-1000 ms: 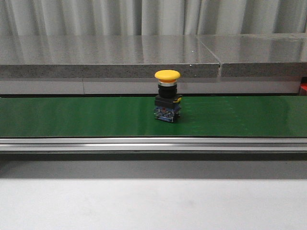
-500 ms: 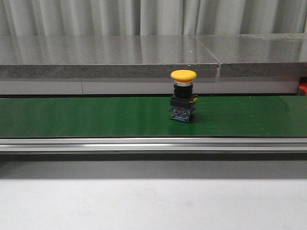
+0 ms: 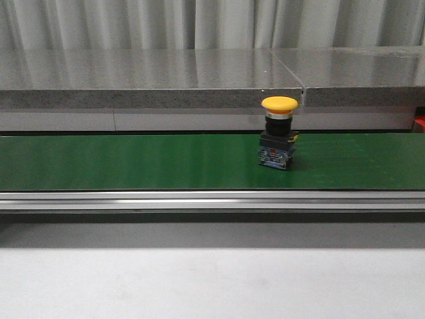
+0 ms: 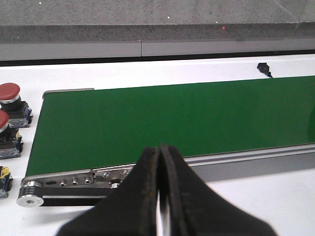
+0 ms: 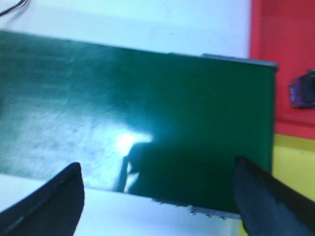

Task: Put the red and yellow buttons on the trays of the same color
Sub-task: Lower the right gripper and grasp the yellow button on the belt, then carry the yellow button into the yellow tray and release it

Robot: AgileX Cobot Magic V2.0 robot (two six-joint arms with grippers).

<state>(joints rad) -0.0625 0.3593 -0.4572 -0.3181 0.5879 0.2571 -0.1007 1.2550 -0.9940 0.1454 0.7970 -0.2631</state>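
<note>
A yellow button (image 3: pixel 279 133) with a black body and blue base stands upright on the green conveyor belt (image 3: pixel 133 163), right of centre in the front view. Neither gripper shows there. My left gripper (image 4: pixel 160 148) is shut on nothing, above the belt's near rail. Two red buttons (image 4: pixel 9 93) (image 4: pixel 3 123) stand on the white table off the belt's end. My right gripper (image 5: pixel 157 164) hangs open over the belt's other end with nothing between its fingers. Beyond that end lie the red tray (image 5: pixel 283 64) and the yellow tray (image 5: pixel 293 167).
A blue-based part (image 5: pixel 302 91) sits on the red tray. Another button's base with a yellow bit (image 4: pixel 4 178) shows at the edge of the left wrist view. A grey stone ledge (image 3: pixel 153 80) runs behind the belt; a metal rail (image 3: pixel 212 199) fronts it.
The yellow button has travelled to the right along the belt, staying upright.
</note>
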